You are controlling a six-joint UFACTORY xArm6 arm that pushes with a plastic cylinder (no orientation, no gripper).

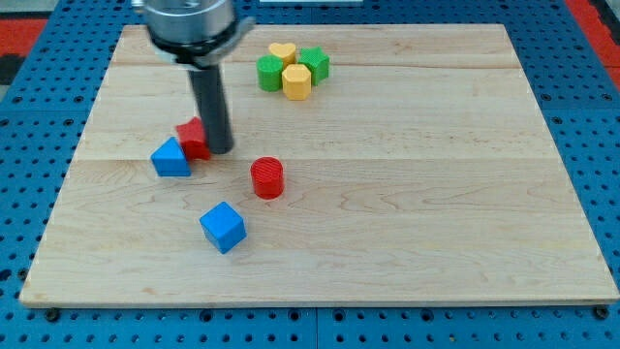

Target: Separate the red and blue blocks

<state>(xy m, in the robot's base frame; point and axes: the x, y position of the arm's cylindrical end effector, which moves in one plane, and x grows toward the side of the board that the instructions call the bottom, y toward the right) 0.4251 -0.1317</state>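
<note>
Tip pressed against right side of red block, itself touching blue block at lower left; probably placed to split the pair on desk; no jaws present, only rod

A robotics lab: wooden board on blue perforated bench.

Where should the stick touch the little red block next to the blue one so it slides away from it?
It can't grab, only push. My tip already sits at the view's right of the red block, which touches the blue block at its lower left. Probably best to push the red block's bottom face, toward the view's top, so the two part.
</note>
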